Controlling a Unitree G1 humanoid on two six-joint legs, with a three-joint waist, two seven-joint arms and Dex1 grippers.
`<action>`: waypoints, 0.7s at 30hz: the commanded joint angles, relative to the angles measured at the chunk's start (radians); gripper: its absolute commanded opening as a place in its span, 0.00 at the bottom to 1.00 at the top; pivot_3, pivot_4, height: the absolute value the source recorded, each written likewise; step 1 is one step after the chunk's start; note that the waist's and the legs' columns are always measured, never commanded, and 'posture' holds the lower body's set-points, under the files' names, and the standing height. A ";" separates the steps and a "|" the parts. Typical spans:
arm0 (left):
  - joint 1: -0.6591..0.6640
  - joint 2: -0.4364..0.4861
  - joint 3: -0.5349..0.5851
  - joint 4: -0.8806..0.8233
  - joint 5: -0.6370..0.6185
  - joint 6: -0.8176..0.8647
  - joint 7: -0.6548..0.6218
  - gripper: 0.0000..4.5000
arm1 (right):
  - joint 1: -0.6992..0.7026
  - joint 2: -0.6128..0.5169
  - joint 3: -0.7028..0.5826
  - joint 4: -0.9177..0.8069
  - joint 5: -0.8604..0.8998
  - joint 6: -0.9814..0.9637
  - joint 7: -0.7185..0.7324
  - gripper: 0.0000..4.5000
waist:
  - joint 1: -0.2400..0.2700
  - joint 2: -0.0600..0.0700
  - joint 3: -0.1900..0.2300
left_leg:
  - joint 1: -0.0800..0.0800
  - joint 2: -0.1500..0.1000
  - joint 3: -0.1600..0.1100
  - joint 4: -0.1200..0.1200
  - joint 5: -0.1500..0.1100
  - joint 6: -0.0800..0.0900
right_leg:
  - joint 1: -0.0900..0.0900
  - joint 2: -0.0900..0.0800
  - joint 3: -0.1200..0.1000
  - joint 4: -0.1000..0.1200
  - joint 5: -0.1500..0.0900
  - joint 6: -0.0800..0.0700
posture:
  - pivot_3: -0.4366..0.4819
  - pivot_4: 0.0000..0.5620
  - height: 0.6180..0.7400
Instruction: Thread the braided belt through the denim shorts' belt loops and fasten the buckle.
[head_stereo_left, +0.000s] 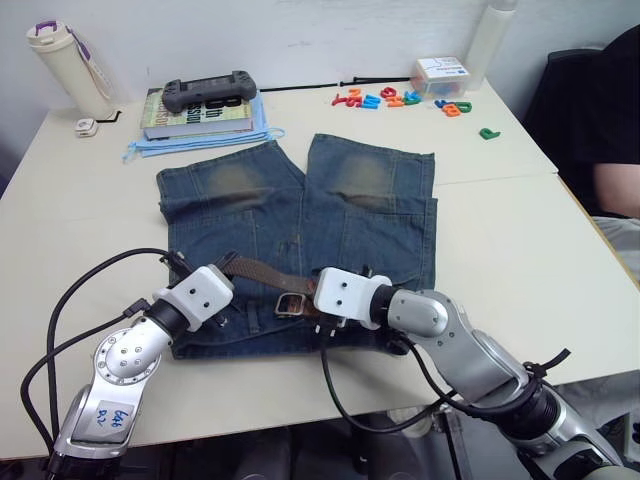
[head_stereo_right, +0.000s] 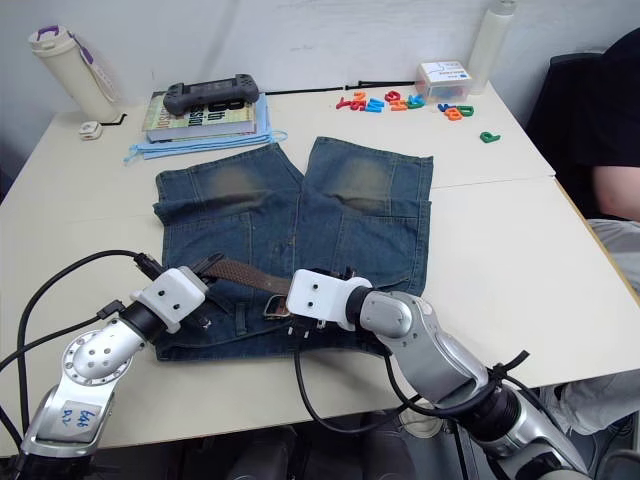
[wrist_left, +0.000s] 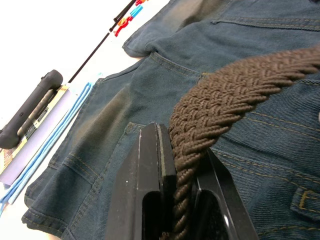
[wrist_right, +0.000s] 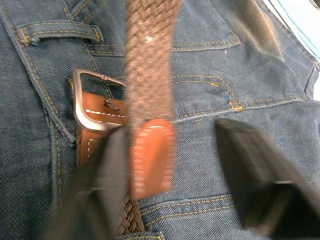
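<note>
From the head views, the denim shorts (head_stereo_left: 300, 240) lie flat on the pale table (head_stereo_left: 500, 250), waistband at the near edge at 6 o'clock, both legs pointing away toward 12. The braided belt's free end is held up over the shorts by the left gripper, running from there down to its tan tip at the right gripper; the buckle (head_stereo_left: 290, 304), at the other end, rests on the denim near the middle of the waist. The left gripper (head_stereo_left: 222, 268) is at the left of the raised stretch and the right gripper (head_stereo_left: 318, 296) is just beside the buckle — the left one's black fingertips show past its white housing here. At the far side of the table sit a book (head_stereo_left: 198, 112) with a dark game controller (head_stereo_left: 208, 92) on top, a cream bottle (head_stereo_left: 70, 68) at 11 o'clock, and coloured plastic letters (head_stereo_left: 400, 98) beside a small box (head_stereo_left: 443, 74) at 1 o'clock. A person's dark sleeve (head_stereo_left: 600, 110) is cut off at the right edge.

The left wrist view shows the two black fingers (wrist_left: 150, 185) pressed together on the brown braid, which arcs away over the shorts.

In the right wrist view the fingers (wrist_right: 250, 175) stand wide apart, holding nothing; the belt's tan leather tip (wrist_right: 150, 155) hangs between them, blurred, above the buckle. A belt loop (wrist_right: 60, 31) shows on the waistband.
</note>
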 joint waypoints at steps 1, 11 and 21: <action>0.009 -0.007 0.031 -0.046 -0.012 -0.023 -0.004 0.00 | 0.000 0.021 0.001 -0.013 -0.033 -0.012 -0.013 0.07 | 0.000 0.000 0.000 | 0.000 0.000 0.000 0.000 0.000 0.000 | 0.000 0.000 0.000 0.000 0.000 0.000 | 0.48 0.27 0.79; 0.043 -0.050 0.065 -0.069 -0.068 -0.020 -0.018 0.00 | -0.030 -0.022 0.000 0.007 -0.201 -0.206 -0.073 0.02 | 0.000 0.000 0.000 | 0.000 0.000 0.000 0.001 0.000 0.000 | 0.000 0.000 0.000 0.001 0.000 0.000 | 0.48 0.27 0.79; 0.009 -0.008 0.253 -0.287 -0.734 0.560 -0.137 0.85 | 0.016 -0.059 -0.046 0.113 -0.428 -0.550 -0.256 0.00 | -0.004 -0.001 -0.001 | 0.001 0.000 0.001 0.002 0.000 -0.001 | 0.000 0.001 0.001 0.002 0.000 0.000 | 0.48 0.27 0.79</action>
